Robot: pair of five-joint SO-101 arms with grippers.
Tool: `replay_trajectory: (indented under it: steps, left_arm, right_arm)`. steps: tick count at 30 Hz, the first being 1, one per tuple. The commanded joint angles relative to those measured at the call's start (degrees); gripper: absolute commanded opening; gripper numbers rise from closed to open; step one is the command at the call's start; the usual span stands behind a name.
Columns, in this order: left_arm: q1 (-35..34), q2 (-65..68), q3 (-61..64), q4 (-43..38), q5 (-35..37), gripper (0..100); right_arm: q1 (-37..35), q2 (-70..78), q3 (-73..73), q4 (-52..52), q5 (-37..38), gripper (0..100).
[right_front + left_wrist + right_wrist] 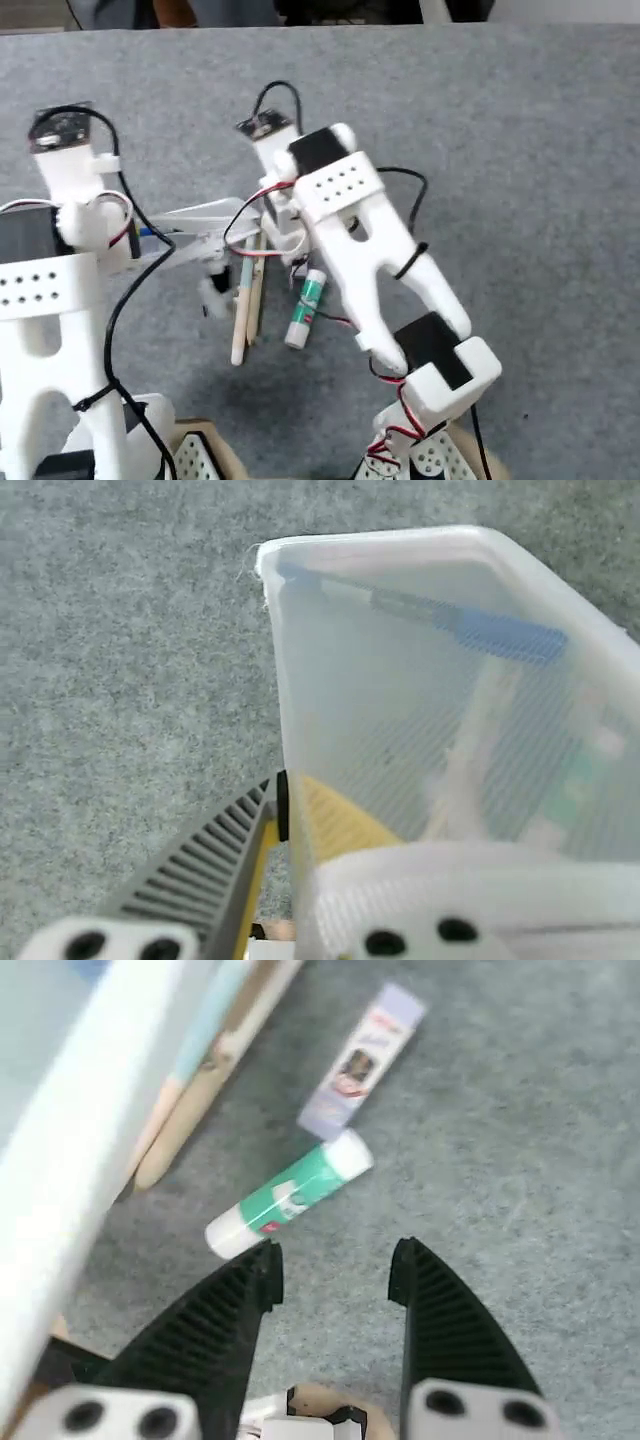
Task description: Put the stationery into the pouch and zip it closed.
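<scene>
- Your right gripper (337,1255) is closest to the lens: black ridged fingers (225,1310) spread apart with nothing between them, hanging over the grey felt-like table (520,1160).
- Just past its fingertips lies the glue stick (290,1195), a round tube with a green middle and white ends, flat on the table. From the high view it's just beside the sticks, not touching the pouch.
- A bit further out is a small lilac tube (365,1060), also loose on the table, near the glue stick but apart from it.
- Next to those you've got the long wooden sticks (215,1070), tan, one with a pale blue length, lying side by side with one end tucked under the pouch's edge.
- On the other side, your left gripper (285,825) is pinching the edge of the pouch (400,730), which is frosted see-through plastic, finely mesh-patterned, with a thick white rim, and held up off the table.
- Inside it you can see a blue pen (490,635) lying against the far wall.
- Pale and green blurs show through the plastic too. Can't tell if they're inside or just behind it.
</scene>
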State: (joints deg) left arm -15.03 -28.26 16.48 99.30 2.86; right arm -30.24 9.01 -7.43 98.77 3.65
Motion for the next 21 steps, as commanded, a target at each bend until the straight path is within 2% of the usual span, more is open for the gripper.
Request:
replay_trajectory:
  steps: [1, 16, 21]
  left_arm:
    - [-5.14, 3.6, 5.14, 0.88, -0.44, 3]
    - [-6.73, 5.27, 5.58, -0.26, -0.09, 3]
    - [-6.73, 5.27, 5.67, -0.26, 0.0, 3]
  right_arm:
    - [-1.67, -2.33, 1.36, -4.48, 0.62, 19.2]
    - [-1.23, -2.24, 12.35, -23.21, 0.79, 19.1]
    - [3.43, -1.63, 12.26, -28.75, 0.79, 18.8]
